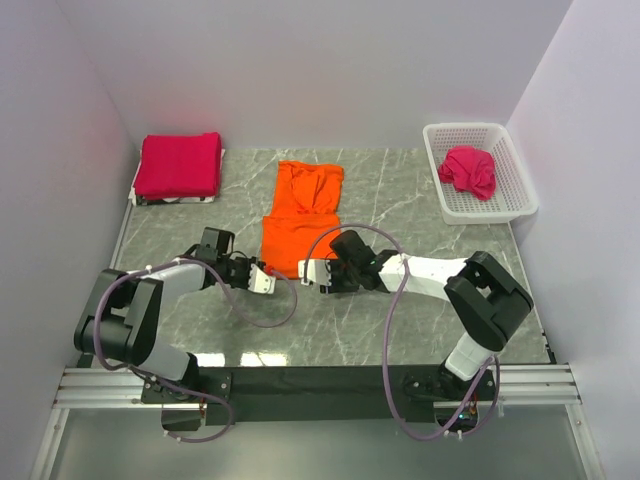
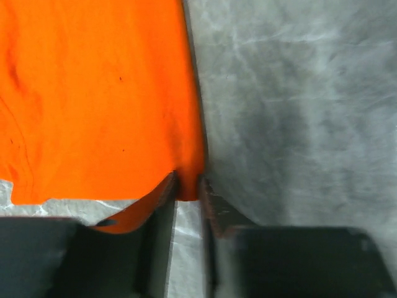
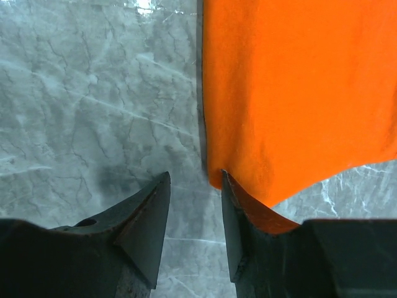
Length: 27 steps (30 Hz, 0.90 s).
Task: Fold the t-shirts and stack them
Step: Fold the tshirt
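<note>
Your left gripper (image 2: 188,184) stands narrow with the orange t-shirt (image 2: 93,93)'s near left corner between its jaws; it is still closing. Your right gripper (image 3: 195,175) is open, with bare table (image 3: 93,93) in the gap and the other near corner just against one finger. Shift it sideways until the hem sits between both fingers, close, then lift both corners level. Beyond, the folded crimson shirts (image 1: 180,165) lie far left, and a crumpled crimson shirt (image 1: 470,170) sits in the white basket (image 1: 515,195) far right.

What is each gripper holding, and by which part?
The left gripper is still closing on the orange t-shirt's near left corner; the right gripper, open at the other near corner, holds nothing.
</note>
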Each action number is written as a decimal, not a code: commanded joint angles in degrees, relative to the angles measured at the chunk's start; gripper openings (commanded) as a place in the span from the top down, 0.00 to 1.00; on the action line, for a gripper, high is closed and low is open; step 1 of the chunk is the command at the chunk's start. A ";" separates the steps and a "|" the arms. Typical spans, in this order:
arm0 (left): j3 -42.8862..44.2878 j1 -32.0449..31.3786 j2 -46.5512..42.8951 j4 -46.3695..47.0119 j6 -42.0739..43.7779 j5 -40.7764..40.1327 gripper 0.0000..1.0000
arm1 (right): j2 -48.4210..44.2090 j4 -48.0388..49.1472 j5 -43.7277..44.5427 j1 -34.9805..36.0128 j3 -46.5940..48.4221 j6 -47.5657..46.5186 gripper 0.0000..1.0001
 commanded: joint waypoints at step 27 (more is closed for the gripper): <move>3.86 -0.39 -8.14 -18.20 2.44 2.96 0.99 | -5.02 -17.69 -5.32 0.16 8.99 11.12 1.00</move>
